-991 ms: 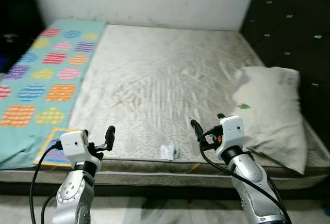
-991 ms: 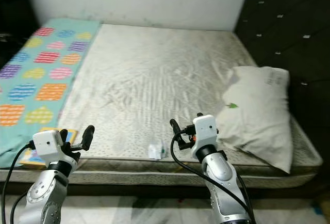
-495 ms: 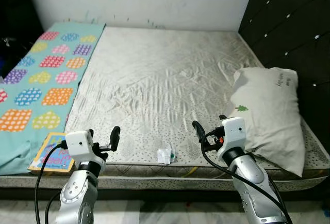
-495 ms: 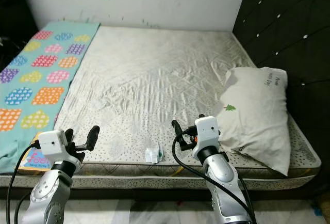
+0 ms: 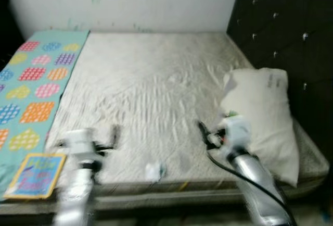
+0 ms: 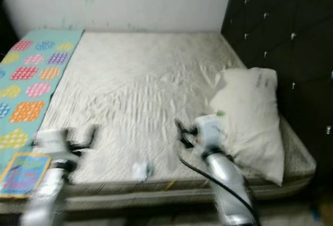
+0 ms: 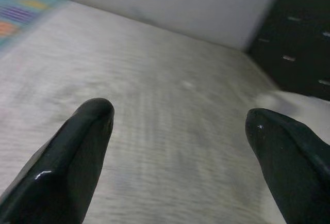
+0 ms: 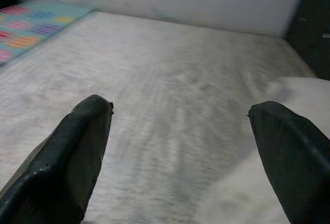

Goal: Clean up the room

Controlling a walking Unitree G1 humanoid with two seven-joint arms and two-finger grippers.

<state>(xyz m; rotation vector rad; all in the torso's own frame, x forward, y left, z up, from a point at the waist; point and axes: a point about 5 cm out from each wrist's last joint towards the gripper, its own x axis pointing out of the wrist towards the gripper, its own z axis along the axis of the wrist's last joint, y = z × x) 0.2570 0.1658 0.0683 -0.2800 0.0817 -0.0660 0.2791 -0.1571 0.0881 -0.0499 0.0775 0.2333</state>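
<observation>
A small crumpled white wrapper (image 5: pixel 154 171) lies on the mattress (image 5: pixel 151 85) near its front edge. It sits between my two arms. A colourful picture book (image 5: pixel 34 175) rests at the front left corner, partly on a teal blanket (image 5: pixel 28 85) with bright patches. My left gripper (image 5: pixel 104 135) is held over the front of the bed, open, with nothing between its fingers (image 7: pixel 77 146). My right gripper (image 5: pixel 212 127) hovers just left of a white pillow (image 5: pixel 263 111), also open and holding nothing. The head views are blurred.
A black tufted headboard (image 5: pixel 281 23) runs along the right side of the bed. A pale wall (image 5: pixel 130 2) stands behind it. The grey-white sheet is wrinkled in the middle.
The whole picture has blurred and slid, so the camera is moving. Both arms have shifted but stay raised, with fingers apart. Wrapper, book and pillow lie as before.
</observation>
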